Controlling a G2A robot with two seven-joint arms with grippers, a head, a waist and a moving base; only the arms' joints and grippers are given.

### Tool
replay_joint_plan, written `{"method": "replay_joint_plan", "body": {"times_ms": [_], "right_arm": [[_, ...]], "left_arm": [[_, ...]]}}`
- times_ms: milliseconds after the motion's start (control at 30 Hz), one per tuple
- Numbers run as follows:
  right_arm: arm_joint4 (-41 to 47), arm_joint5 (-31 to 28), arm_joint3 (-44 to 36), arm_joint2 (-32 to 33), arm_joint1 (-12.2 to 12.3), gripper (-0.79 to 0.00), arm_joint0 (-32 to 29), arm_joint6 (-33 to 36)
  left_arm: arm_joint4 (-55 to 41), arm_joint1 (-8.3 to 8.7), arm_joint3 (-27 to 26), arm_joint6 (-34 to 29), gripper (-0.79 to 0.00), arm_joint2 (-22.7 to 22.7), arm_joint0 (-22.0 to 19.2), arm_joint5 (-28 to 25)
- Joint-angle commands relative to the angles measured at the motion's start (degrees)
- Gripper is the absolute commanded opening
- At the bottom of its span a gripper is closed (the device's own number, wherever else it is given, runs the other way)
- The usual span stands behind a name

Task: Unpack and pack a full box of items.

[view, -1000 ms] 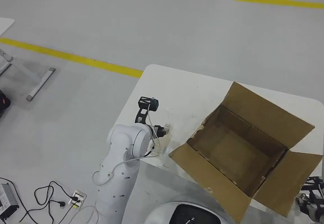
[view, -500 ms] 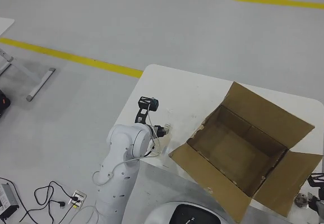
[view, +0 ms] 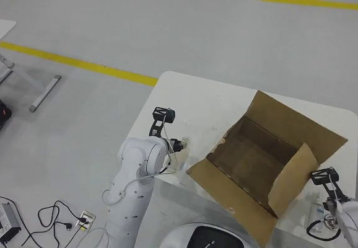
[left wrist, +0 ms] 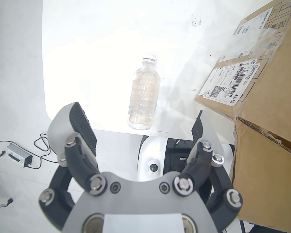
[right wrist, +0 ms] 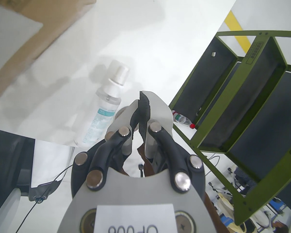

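Note:
The open cardboard box (view: 259, 161) stands on the white table (view: 197, 99), and its inside looks empty. Its front-right flap (view: 288, 180) is tipped up over the opening. My right gripper (view: 325, 177) (right wrist: 141, 99) is shut, with nothing visible between its fingers, just beside that flap's outer face. A white spray bottle (right wrist: 106, 107) (view: 318, 217) lies on the table under it. My left gripper (left wrist: 137, 113) (view: 162, 113) hangs open above the table's left part, with a clear plastic bottle (left wrist: 143, 95) (view: 182, 144) lying near the table's front edge by the box's left corner (left wrist: 257, 78).
A green metal rack (right wrist: 245, 86) stands off the table's right side, with a small bottle (right wrist: 183, 120) at its foot. The other box flaps (view: 296, 124) are spread outward. Bare tabletop lies behind and left of the box.
My right gripper has moved from the table's front-right corner up and inward to the box. The front-right flap, which lay spread outward, now stands tipped over the opening. The left arm has kept still.

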Motion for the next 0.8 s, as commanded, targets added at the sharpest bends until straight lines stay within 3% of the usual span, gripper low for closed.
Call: {"method": "replay_joint_plan", "body": {"times_ms": [0,233,467,567,633,700,733,767], "right_arm": [[-0.83,0.04,1.44,-1.66,-0.24,-0.785,2.35,0.71],[-0.38,2.56,4.75,-3.81,-1.04,-0.785,6.97,-1.97],[1.57,1.42,4.19,-3.12,-1.26,-0.785,9.44,-7.78],[4.07,2.14,1.29,-1.59,-1.25,-0.785,8.06,-8.95],[7.53,2.74,-2.52,0.47,-1.18,-0.683,5.73,-10.35],[10.28,3.05,-7.29,2.98,-1.00,-0.696,2.24,-12.47],[11.34,3.15,-9.77,4.35,-0.90,-0.785,0.17,-13.77],[12.95,2.99,-11.82,5.58,-0.82,-0.785,-2.15,-14.82]], "left_arm": [[0.00,0.00,0.00,0.00,0.000,0.00,0.00,0.00],[0.00,0.00,0.00,0.00,0.000,0.00,0.00,0.00],[0.00,0.00,0.00,0.00,0.000,0.00,0.00,0.00],[0.00,0.00,0.00,0.00,0.000,0.00,0.00,0.00],[0.00,0.00,0.00,0.00,0.000,0.00,0.00,0.00],[0.00,0.00,0.00,0.00,0.000,0.00,0.00,0.00],[0.00,0.00,0.00,0.00,0.000,0.00,0.00,0.00],[0.00,0.00,0.00,0.00,0.000,0.00,0.00,0.00]]}}
